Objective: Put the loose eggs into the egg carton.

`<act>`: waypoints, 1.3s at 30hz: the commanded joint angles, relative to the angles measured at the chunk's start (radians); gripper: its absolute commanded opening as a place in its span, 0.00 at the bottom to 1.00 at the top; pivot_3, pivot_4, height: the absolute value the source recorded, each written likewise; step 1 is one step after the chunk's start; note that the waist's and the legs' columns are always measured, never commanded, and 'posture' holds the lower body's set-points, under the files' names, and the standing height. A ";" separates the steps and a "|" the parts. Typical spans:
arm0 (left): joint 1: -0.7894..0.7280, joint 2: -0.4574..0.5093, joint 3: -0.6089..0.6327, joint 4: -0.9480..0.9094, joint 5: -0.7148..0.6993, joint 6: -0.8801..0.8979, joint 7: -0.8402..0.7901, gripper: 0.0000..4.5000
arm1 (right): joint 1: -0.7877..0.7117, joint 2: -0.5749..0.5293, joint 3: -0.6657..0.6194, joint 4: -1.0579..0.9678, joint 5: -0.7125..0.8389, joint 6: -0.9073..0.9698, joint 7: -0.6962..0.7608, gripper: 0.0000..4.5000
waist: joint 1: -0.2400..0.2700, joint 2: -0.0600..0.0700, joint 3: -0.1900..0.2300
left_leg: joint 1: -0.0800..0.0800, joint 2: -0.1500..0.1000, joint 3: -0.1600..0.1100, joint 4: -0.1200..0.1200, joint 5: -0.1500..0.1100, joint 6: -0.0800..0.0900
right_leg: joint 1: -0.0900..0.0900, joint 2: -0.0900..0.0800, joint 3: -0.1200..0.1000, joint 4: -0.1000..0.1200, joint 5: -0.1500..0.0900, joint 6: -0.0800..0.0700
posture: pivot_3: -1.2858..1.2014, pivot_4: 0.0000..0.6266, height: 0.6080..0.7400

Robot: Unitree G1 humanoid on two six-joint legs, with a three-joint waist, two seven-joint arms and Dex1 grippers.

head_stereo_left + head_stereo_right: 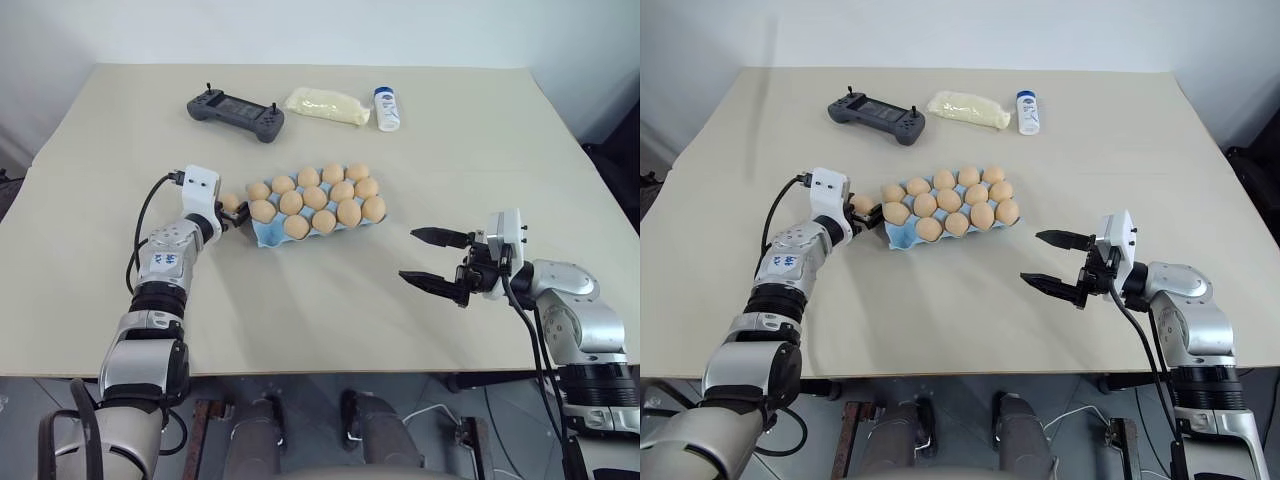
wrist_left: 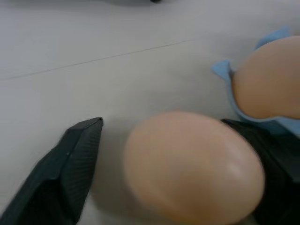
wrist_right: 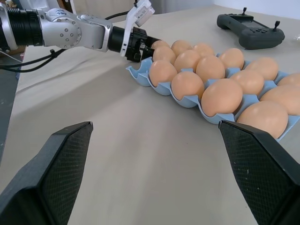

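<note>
holding: left tool (image 2: 154, 173) partly open around loose egg (image 2: 192, 171) beside egg carton (image 1: 268, 233)
right tool (image 1: 432, 262): wide open, empty, above tabletop (image 1: 330, 300)

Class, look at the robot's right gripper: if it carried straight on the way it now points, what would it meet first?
Most likely the egg carton. In the right wrist view the open right gripper faces bare table, then the carton's near row of eggs. Depth is unclear; it might pass just above them.

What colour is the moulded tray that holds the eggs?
The egg carton is light blue, clearest in the right wrist view.
</note>
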 commanded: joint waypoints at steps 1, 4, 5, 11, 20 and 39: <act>-0.009 -0.003 -0.001 0.011 0.009 -0.031 0.001 0.66 | 0.004 -0.017 -0.014 -0.019 0.002 -0.005 -0.001 1.00 | -0.001 0.000 0.000 | 0.000 0.000 0.000 0.000 0.000 0.000 | 0.000 0.000 0.000 0.000 0.000 0.000 | 0.52 0.24 1.00; -0.014 0.002 0.005 0.018 0.006 -0.041 0.004 0.53 | 0.005 -0.016 -0.015 -0.016 0.001 -0.006 0.000 1.00 | -0.002 0.000 0.000 | 0.000 0.000 0.000 0.000 0.000 0.000 | 0.000 0.000 0.000 0.000 0.000 0.000 | 0.52 0.24 1.00; -0.015 0.004 0.005 0.019 0.006 -0.041 0.003 0.52 | 0.004 -0.016 -0.014 -0.014 0.000 -0.007 0.000 1.00 | -0.001 0.000 0.000 | 0.000 0.000 0.000 0.000 0.000 0.000 | 0.000 0.000 0.000 0.000 0.000 0.000 | 0.52 0.24 1.00; 0.007 0.021 0.010 -0.054 -0.001 -0.036 -0.004 0.52 | 0.000 -0.015 -0.015 -0.007 -0.004 -0.012 0.002 1.00 | -0.002 0.000 0.000 | 0.000 0.000 0.000 0.000 0.000 0.000 | 0.000 0.000 0.000 0.000 0.000 0.000 | 0.52 0.24 1.00; 0.193 0.078 0.034 -0.575 -0.142 0.122 -0.196 0.51 | 0.011 -0.016 -0.023 -0.010 -0.003 -0.018 -0.002 1.00 | -0.001 0.000 0.000 | 0.000 0.001 0.002 -0.001 0.000 0.000 | 0.000 0.000 0.000 0.001 0.000 0.000 | 0.52 0.24 1.00; 0.257 0.062 -0.073 -0.747 -0.204 0.298 -0.334 0.72 | 0.030 -0.014 -0.026 -0.029 -0.001 -0.025 -0.015 1.00 | -0.001 0.000 0.000 | 0.001 0.001 0.000 0.000 0.000 0.000 | 0.000 0.000 0.001 0.001 0.000 -0.001 | 0.52 0.24 1.00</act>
